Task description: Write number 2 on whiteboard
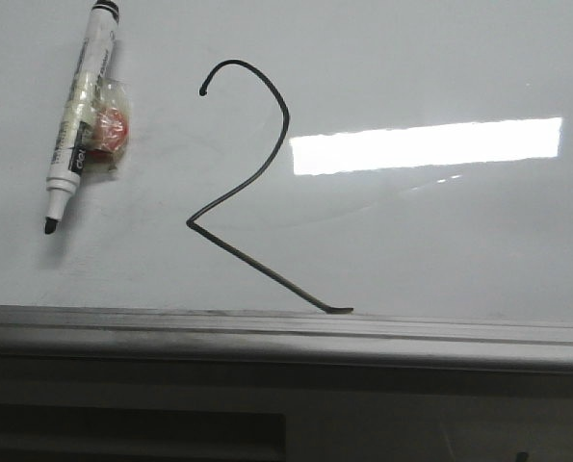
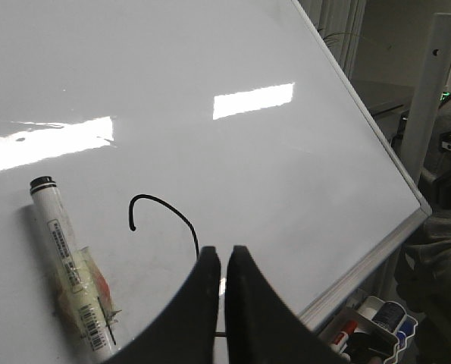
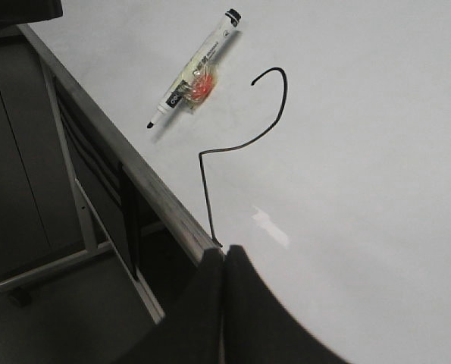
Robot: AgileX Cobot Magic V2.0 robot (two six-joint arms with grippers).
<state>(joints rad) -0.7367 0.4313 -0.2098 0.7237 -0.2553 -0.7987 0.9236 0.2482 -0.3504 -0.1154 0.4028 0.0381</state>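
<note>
Front view: a thin black marker line forming a tall angular number 2 is seen drawn on the large glossy white whiteboard, its long slanted base stroke ending just at the grey metal frame edge on the near side. To the left of the numeral, a white marker pen with a black uncapped tip is laid on the board, apart from the line, with what may be an orange-red tape wad stuck to its barrel. A bright rectangular light reflection is seen to the right. The left gripper is shown with dark jaws slightly apart and the right gripper with dark jaws pressed together, nothing visibly held.
</note>
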